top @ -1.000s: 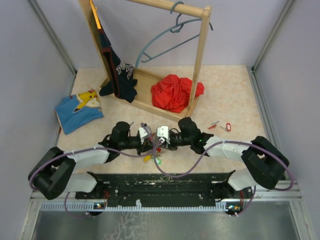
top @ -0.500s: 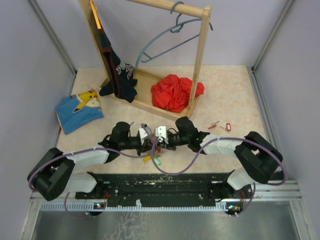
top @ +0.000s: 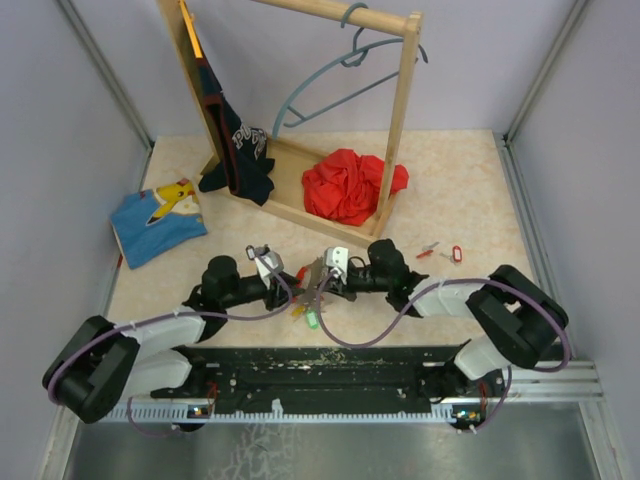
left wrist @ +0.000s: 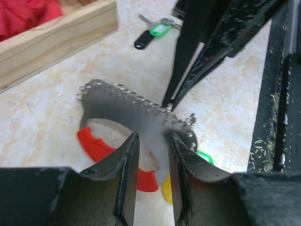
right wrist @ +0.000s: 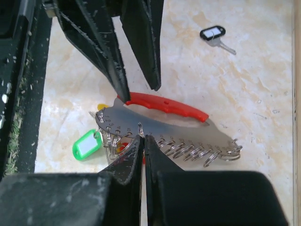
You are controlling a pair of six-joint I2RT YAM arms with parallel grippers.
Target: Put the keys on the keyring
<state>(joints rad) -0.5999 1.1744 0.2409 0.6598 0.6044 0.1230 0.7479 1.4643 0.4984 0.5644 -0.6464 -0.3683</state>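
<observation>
The keyring point(right wrist: 164, 106) sits low at the centre of the top view, just in front of the arm bases, between both grippers. It shows as a red strap along a curved grey plate whose lower edge carries a row of small rings. A green tab point(right wrist: 87, 146) hangs at its left end in the right wrist view. The left gripper point(left wrist: 151, 139) has its jaws narrow, with the grey plate beyond the fingertips and the gap between them empty, so it holds nothing. The right gripper point(right wrist: 142, 140) has its jaws closed to a sliver on one ring of the row (thin wire, hard to see clearly), seemingly pinching it. The keys point(top: 430, 248) lie flat on the bench point(top: 470, 180) right of centre, well apart from the keyring, and neither gripper holds one.

The keyring looks light, with a stiff plate and loose rings that will likely swing. The plate or strap is the firm place to hold. The rings look springy and slick, apt to slide out of a pinch. Each key is small, thin and hard, lying flush on the bench, and its plastic head probably gives more to grip than the blade
</observation>
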